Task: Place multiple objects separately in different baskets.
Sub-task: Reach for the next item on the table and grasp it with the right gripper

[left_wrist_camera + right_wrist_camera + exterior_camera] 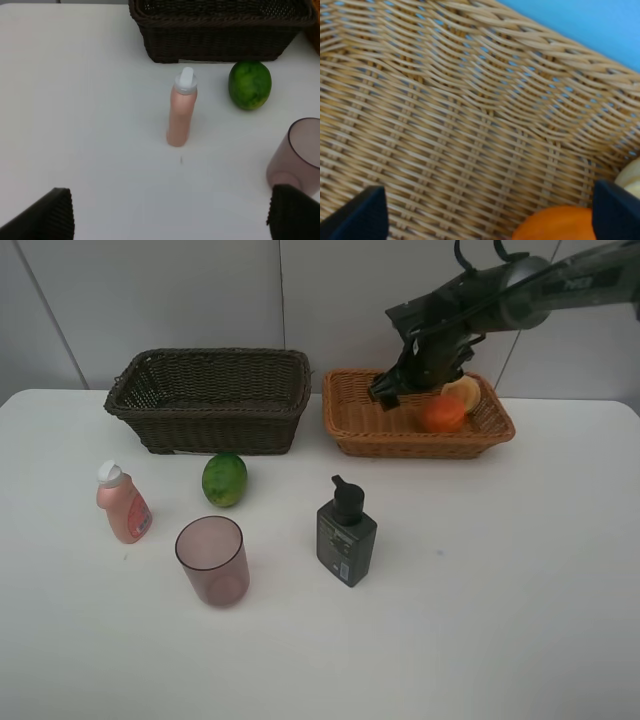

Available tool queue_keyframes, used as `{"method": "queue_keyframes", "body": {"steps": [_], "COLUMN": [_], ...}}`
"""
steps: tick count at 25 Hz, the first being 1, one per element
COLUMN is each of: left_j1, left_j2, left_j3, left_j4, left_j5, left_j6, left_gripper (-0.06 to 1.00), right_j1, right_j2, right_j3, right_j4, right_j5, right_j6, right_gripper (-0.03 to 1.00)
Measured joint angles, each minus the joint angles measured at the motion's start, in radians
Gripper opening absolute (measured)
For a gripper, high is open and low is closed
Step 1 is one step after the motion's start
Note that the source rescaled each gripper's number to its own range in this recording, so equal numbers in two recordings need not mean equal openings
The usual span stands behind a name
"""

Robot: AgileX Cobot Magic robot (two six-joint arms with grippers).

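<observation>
Two fruits lie in the tan basket (352,428), at its right end: an orange fruit (443,413) and, touching it on the far side, a pale fruit (466,390). The right gripper (487,214) hangs low inside this basket, pointed at the woven floor. Its fingers (359,216) stand wide apart. The orange fruit sits on the floor between them, close against one finger and well clear of the other, so nothing is clamped. The pale fruit shows just past that nearer finger.

The left gripper (167,216) appears only in its wrist view, above the white table (520,580). Its fingers (42,217) are spread as far apart as they go, holding and touching nothing.

Four things stand on the table in front of the dark basket (210,400), which looks empty from above. The green fruit (225,480) sits nearest the dark basket. The pink bottle (122,503) is upright to its left. The cup (212,560) stands upright nearer the front edge, and in the left wrist view it is just beside one finger. The pump bottle (346,532) is upright, near the middle of the table.
</observation>
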Motion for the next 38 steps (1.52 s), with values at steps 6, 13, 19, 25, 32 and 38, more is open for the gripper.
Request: {"method": "queue_keyframes", "body": {"steps": [6, 13, 19, 25, 32, 38], "left_j1": [0.000, 0.000, 0.000, 0.000, 0.000, 0.000], "left_j2": [0.000, 0.000, 0.000, 0.000, 0.000, 0.000], "left_j3": [0.000, 0.000, 0.000, 0.000, 0.000, 0.000], "left_j4": [0.000, 0.000, 0.000, 0.000, 0.001, 0.001], "left_j5": [0.000, 0.000, 0.000, 0.000, 0.000, 0.000], "left_j6": [0.000, 0.000, 0.000, 0.000, 0.000, 0.000], "left_gripper": [1.00, 1.00, 1.00, 1.00, 1.00, 1.00], "right_j1": [0.000, 0.008, 0.036, 0.107, 0.221, 0.318], "right_j2": [-0.041, -0.118, -0.219, -0.297, -0.345, -0.358], "right_j3": [0.000, 0.000, 0.000, 0.000, 0.000, 0.000], "right_j4": [0.033, 0.063, 0.080, 0.085, 0.109, 0.165], "right_j5": [0.037, 0.108, 0.233, 0.348, 0.502, 0.608], "right_j6": [0.000, -0.001, -0.036, -0.083, -0.086, -0.087], "right_gripper": [0.86, 0.86, 0.86, 0.86, 0.86, 0.86]}}
